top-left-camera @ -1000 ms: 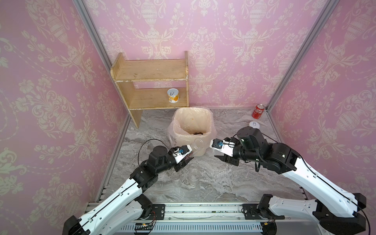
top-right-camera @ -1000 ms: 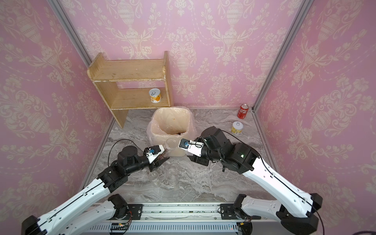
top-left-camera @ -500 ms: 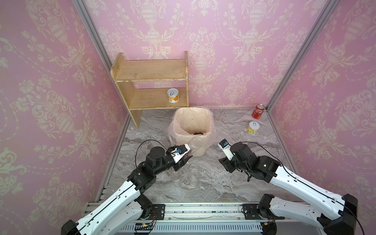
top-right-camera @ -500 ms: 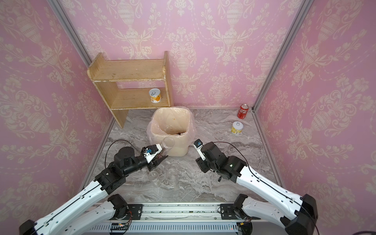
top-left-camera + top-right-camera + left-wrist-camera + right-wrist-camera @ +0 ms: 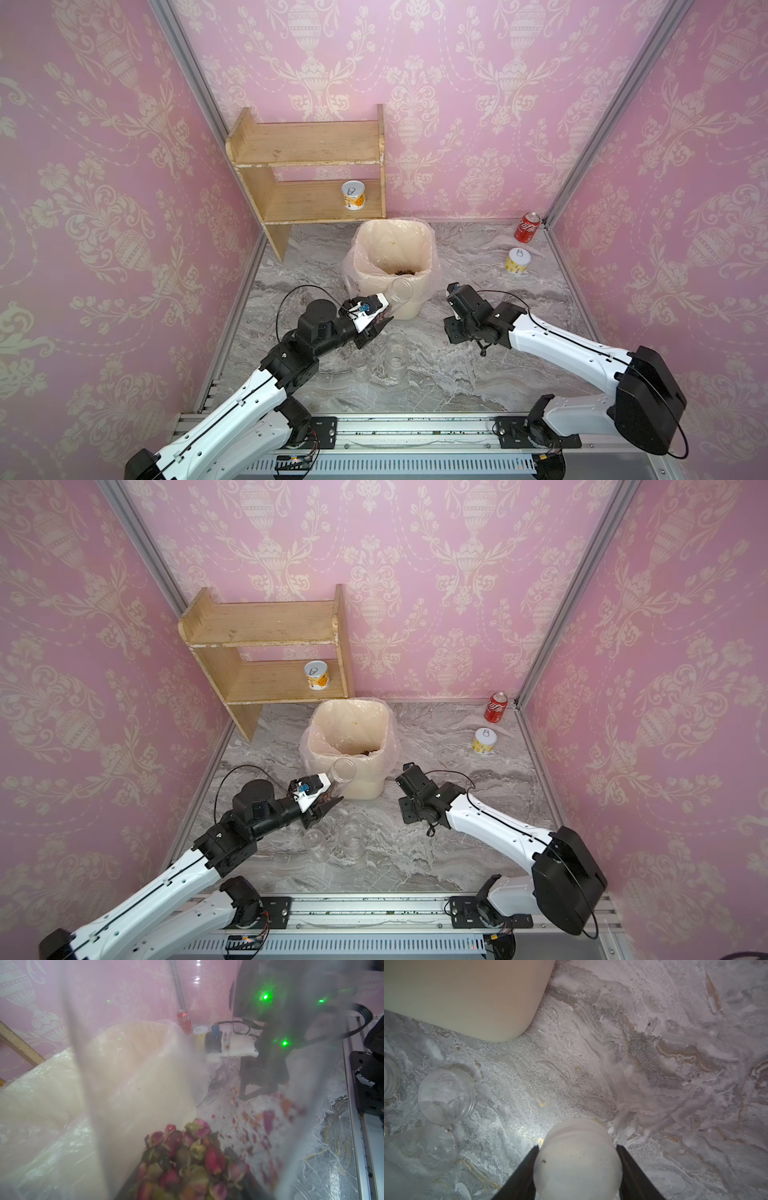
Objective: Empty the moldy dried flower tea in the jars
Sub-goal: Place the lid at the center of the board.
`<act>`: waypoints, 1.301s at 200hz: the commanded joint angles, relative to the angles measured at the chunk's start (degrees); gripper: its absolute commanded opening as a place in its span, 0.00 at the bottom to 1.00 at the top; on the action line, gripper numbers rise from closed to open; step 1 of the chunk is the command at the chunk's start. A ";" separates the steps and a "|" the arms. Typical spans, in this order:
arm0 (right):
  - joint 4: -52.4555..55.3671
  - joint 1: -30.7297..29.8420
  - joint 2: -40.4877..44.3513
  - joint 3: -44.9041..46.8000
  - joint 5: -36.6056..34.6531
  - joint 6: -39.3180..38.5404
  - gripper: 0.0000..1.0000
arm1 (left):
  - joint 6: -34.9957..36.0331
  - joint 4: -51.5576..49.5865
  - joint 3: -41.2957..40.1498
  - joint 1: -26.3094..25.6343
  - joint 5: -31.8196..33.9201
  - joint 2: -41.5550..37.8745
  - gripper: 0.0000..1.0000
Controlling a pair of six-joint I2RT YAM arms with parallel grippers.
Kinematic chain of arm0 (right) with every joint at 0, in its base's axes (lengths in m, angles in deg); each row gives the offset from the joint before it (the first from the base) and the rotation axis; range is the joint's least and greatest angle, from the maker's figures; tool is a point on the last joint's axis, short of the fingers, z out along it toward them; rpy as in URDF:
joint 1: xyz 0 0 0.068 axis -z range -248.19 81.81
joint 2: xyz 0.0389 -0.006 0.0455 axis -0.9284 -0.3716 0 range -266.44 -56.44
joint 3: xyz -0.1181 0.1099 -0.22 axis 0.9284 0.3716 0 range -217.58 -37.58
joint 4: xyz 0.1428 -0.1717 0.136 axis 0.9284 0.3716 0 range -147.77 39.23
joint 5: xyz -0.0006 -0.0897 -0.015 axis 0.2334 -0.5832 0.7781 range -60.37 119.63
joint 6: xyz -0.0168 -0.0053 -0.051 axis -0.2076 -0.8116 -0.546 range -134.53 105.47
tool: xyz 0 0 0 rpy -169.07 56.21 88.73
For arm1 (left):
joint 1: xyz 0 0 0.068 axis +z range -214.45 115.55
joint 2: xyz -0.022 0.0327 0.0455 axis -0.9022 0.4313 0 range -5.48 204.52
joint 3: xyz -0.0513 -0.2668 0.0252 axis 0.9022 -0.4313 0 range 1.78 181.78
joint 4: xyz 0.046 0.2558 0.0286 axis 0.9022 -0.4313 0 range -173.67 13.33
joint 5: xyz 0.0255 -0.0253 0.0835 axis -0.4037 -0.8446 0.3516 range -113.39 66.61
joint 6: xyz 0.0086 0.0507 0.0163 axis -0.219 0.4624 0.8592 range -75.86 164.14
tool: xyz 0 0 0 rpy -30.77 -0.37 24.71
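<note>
One lid (image 5: 577,1159) — right wrist view only

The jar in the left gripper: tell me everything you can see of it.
The jar is a clear cylinder, lid off. The left gripper is shut on its base end, holding it tilted, open mouth raised toward the near rim of the lined bin; whether they touch is unclear. Red and olive dried buds lie heaped at its base end; crumbs seem to cling to its wall.
</note>
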 commanded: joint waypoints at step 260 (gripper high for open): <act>-4.16 1.55 -16.90 -4.14 10.98 10.37 0.49 | -0.45 1.67 -0.53 0.25 1.11 -0.50 0.24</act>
